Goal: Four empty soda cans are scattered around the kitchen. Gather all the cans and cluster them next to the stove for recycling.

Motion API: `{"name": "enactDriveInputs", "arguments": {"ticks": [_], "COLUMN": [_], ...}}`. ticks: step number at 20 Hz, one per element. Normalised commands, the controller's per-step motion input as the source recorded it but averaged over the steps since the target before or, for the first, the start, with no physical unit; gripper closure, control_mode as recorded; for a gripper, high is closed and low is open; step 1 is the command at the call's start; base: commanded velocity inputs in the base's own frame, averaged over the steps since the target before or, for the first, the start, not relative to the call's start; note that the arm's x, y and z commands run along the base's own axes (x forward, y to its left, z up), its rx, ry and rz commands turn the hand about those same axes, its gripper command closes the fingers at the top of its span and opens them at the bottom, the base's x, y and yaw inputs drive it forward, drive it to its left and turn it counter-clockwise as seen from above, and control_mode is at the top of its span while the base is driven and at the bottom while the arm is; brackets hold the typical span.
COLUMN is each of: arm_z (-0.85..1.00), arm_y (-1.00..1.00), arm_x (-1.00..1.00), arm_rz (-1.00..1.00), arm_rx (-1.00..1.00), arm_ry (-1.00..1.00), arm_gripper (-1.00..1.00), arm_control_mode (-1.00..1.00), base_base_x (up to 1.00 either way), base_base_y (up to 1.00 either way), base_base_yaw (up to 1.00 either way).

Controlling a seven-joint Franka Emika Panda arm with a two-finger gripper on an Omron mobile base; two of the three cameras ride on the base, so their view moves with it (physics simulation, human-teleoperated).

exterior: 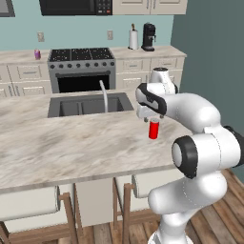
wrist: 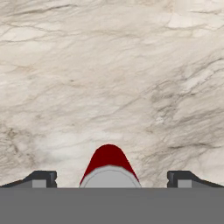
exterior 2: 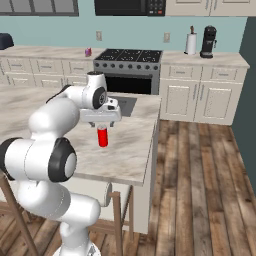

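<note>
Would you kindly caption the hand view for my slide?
Open gripper poised directly above an upright red soda can on the marble counter.

Marble island counter [exterior: 71, 143] with one upright red soda can [exterior: 153, 129], near its sunken sink [exterior: 86, 106].

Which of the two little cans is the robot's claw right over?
The red can on the island counter, directly beneath the open gripper. The purple-pink can stands far off, left of the stove.
</note>
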Motion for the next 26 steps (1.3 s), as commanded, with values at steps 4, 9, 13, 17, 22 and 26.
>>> {"name": "enactDriveInputs", "arguments": {"ticks": [4,9,13,17,22,26], "arm_z": [-0.04,0.00,0.00,0.00,0.00,0.00], "arm_y": [0.00,0.00,-0.01,0.00,0.00,0.00], "arm_x": [0.00,0.00,0.00,0.00,0.00,-0.01], "arm_rz": [0.00,0.00,0.00,0.00,0.00,0.00], "arm_rx": [0.00,0.00,0.00,0.00,0.00,0.00], "arm_ry": [0.01,0.02,0.00,0.00,0.00,0.00], "arm_gripper": [-1.00,-1.00,-1.00,-1.00,-1.00,-1.00], "arm_control_mode": [-1.00,-1.00,-1.00,-1.00,-1.00,-1.00], "base_base_x": [0.00,0.00,0.00,0.00,0.00,0.00], "base_base_y": [0.00,0.00,0.00,0.00,0.00,0.00], "base_base_yaw": [0.00,0.00,0.00,0.00,0.00,0.00]}}
